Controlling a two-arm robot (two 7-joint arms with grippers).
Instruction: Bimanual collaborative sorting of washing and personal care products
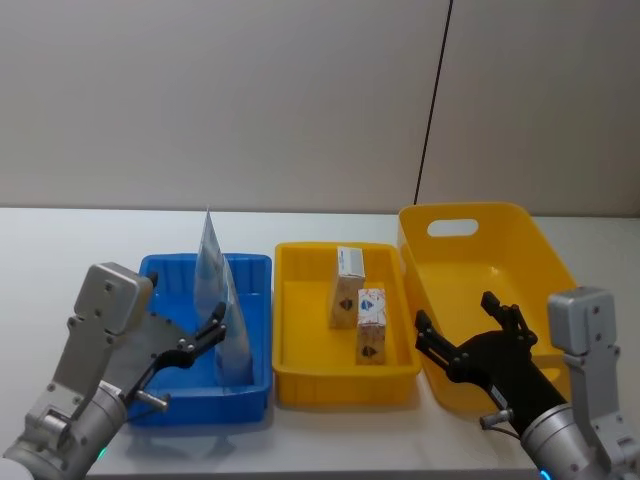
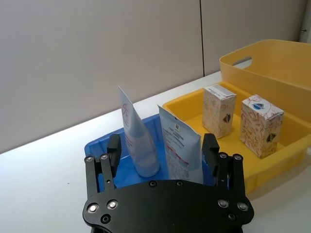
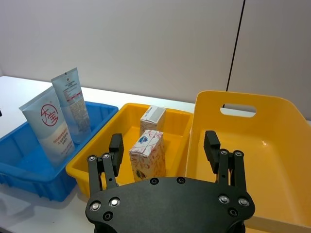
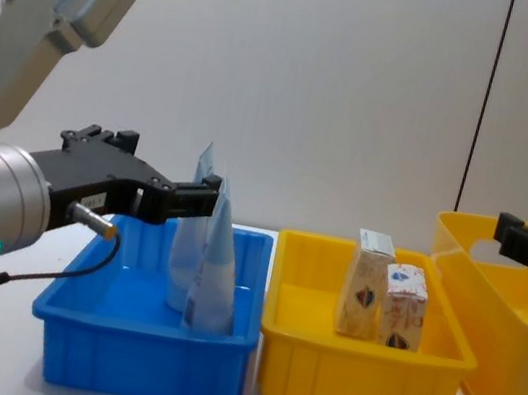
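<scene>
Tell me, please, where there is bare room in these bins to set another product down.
The large yellow bin holds nothing; the open right gripper hovers near its left wall. The blue bin is bare on its left; the two tubes and the open left gripper crowd its right. The small yellow bin is free left of the two cartons.

1. A white table [image 1: 60, 240] fills the low part of the room. Its top is smooth and plain.
2. Right behind the table stands a wall [image 1: 200, 100]. It is pale, grey-brown and bare.
3. A thin dark line [image 1: 432, 110] runs down the wall to the table's back edge, a bit slanted.
4. Above the table's right end, the wall looks a little darker.
5. The light on the table is soft and even.
</scene>
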